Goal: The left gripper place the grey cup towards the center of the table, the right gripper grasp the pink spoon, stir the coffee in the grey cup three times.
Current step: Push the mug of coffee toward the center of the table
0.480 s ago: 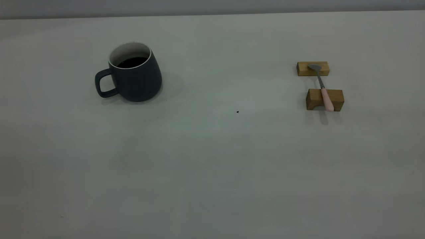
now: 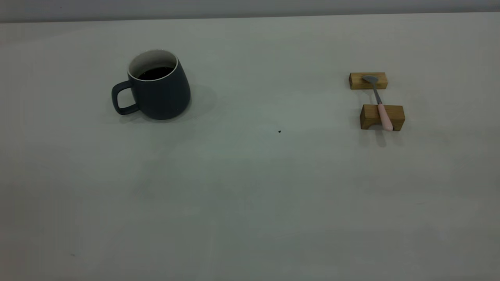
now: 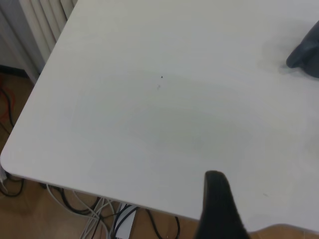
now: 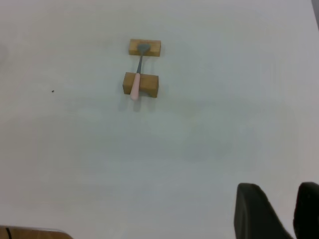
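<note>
the squat blue-grey cup (image 2: 160,93) holds dark coffee (image 2: 156,73) on the counter (image 2: 250,187); right gripper (image 4: 283,211) fingers sit slightly apart, left gripper's fingers are wide open.

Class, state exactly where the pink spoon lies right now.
In the exterior view the pink spoon lies at the right of the table, bridging two wooden blocks, far from the grey cup.

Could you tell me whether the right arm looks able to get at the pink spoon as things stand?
Probably yes. The pink spoon lies across two wooden blocks, its handle raised off the table, and only bare surface lies between it and the right pincer, which sits well back.
</note>
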Robot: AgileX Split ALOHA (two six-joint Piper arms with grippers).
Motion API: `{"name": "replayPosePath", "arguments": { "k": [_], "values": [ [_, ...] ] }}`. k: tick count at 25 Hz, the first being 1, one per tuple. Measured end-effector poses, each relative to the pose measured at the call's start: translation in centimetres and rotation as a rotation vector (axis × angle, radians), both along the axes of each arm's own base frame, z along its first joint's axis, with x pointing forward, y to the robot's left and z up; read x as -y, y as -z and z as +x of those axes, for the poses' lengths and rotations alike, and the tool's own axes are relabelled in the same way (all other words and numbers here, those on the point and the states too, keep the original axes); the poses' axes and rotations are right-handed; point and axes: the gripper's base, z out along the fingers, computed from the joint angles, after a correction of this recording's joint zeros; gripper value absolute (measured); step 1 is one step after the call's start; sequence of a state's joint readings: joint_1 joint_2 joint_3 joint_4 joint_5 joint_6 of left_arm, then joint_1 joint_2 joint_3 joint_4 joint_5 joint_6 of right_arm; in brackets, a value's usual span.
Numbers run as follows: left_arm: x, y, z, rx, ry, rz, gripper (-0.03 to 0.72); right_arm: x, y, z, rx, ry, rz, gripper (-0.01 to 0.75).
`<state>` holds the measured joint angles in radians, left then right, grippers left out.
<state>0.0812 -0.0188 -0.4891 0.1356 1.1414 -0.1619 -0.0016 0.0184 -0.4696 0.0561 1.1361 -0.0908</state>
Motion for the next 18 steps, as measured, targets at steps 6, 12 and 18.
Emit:
{"name": "replayPosePath", "arguments": {
  "k": [6,12,18],
  "values": [
    [0.0,0.0,0.0,0.0,0.0,0.0,0.567,0.0,0.0,0.0,0.0,0.0,0.0,0.24],
    [0.0,0.0,0.0,0.003,0.0,0.001,0.567,0.0,0.0,0.0,0.0,0.0,0.0,0.24],
    [0.2,-1.7,1.1,0.02,0.053,0.018,0.567,0.0,0.0,0.0,0.0,0.0,0.0,0.24]
  ]
}}
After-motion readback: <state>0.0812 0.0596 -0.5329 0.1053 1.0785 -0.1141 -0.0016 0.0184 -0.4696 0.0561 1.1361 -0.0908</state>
